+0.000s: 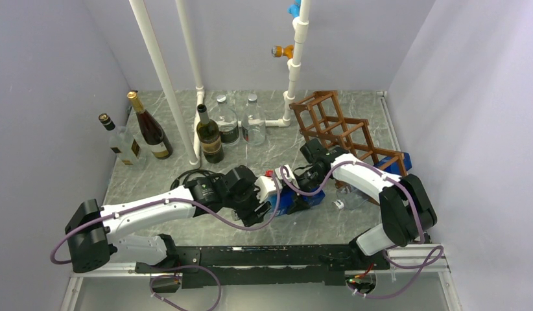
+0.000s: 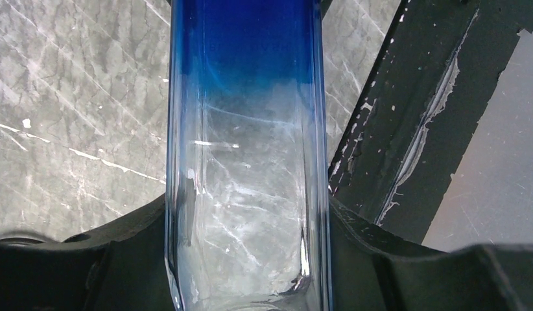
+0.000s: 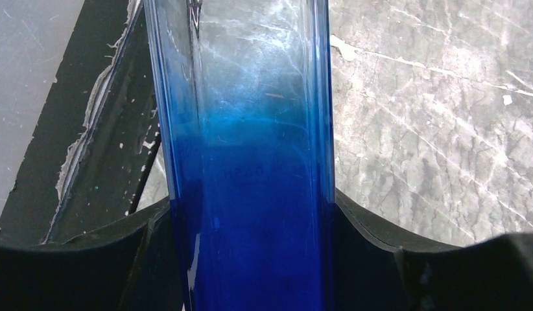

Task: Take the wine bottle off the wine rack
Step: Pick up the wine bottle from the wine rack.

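Observation:
The wine bottle (image 1: 291,199), blue glass fading to clear, lies level above the middle of the table, off the wine rack (image 1: 335,126), which stands at the back right. My left gripper (image 1: 267,194) is shut on its clear end. In the left wrist view the bottle (image 2: 248,129) fills the gap of the gripper (image 2: 248,220), both fingers (image 2: 380,259) pressing on the glass. My right gripper (image 1: 307,184) is shut on the blue end. There the bottle (image 3: 251,129) sits tight between that gripper's (image 3: 251,227) fingers (image 3: 393,259).
Several upright bottles (image 1: 149,126) stand at the back left, beside the white pipes (image 1: 163,78). A clear bottle (image 1: 350,197) lies under the right arm by the rack. A blue object (image 1: 399,162) sits at the rack's right end. A black rail (image 1: 264,259) runs along the near edge.

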Tool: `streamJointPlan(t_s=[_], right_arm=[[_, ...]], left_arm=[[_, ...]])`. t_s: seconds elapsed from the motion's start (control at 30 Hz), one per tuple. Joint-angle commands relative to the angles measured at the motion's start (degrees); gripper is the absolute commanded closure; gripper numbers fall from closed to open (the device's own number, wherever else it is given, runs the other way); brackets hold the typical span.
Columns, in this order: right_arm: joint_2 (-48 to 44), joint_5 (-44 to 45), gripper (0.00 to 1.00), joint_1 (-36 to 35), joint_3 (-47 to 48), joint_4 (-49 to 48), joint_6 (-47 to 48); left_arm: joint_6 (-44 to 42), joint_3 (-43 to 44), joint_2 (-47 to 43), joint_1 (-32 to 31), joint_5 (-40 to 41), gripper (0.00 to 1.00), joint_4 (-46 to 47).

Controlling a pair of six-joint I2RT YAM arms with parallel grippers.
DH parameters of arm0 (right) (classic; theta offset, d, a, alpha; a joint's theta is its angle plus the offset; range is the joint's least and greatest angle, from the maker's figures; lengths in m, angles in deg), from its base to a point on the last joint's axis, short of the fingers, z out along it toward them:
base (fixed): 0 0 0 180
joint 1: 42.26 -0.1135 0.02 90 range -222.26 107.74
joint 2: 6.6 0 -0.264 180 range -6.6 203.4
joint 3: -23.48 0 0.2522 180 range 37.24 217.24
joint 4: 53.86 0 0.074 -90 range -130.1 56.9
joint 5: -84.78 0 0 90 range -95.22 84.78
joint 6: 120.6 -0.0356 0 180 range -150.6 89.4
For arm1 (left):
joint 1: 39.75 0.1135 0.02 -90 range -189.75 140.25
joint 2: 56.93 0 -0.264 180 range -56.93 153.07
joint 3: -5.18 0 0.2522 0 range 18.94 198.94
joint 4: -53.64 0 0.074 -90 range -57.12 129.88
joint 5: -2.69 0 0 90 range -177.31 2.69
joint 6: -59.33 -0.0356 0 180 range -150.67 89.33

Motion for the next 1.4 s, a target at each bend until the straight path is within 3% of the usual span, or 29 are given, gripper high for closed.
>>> streamJointPlan(t_s=[0.0,0.13,0.7,0.83,1.37], right_arm=[[0.19,-4.17,1.00,-0.19,2.06,2.27,1.16],[0.52,-4.45,1.00,-0.19,2.19,2.44,1.09],[0.99,-4.68,1.00,-0.15,2.64,2.87,0.85],[0.83,-5.14,1.00,-0.11,2.85,3.15,0.85],[-0.84,-11.18,1.00,3.13,5.07,4.97,-1.34]], left_arm=[[2.44,0.50,-5.63,-0.09,2.21,0.49,15.11],[2.82,-1.04,-6.33,-0.09,3.27,0.37,15.68],[2.96,-2.89,-9.21,-0.09,5.99,0.19,16.34],[3.62,-4.52,-12.25,-0.02,8.16,0.01,17.67],[11.61,-18.48,-35.64,1.05,15.89,0.00,30.26]])
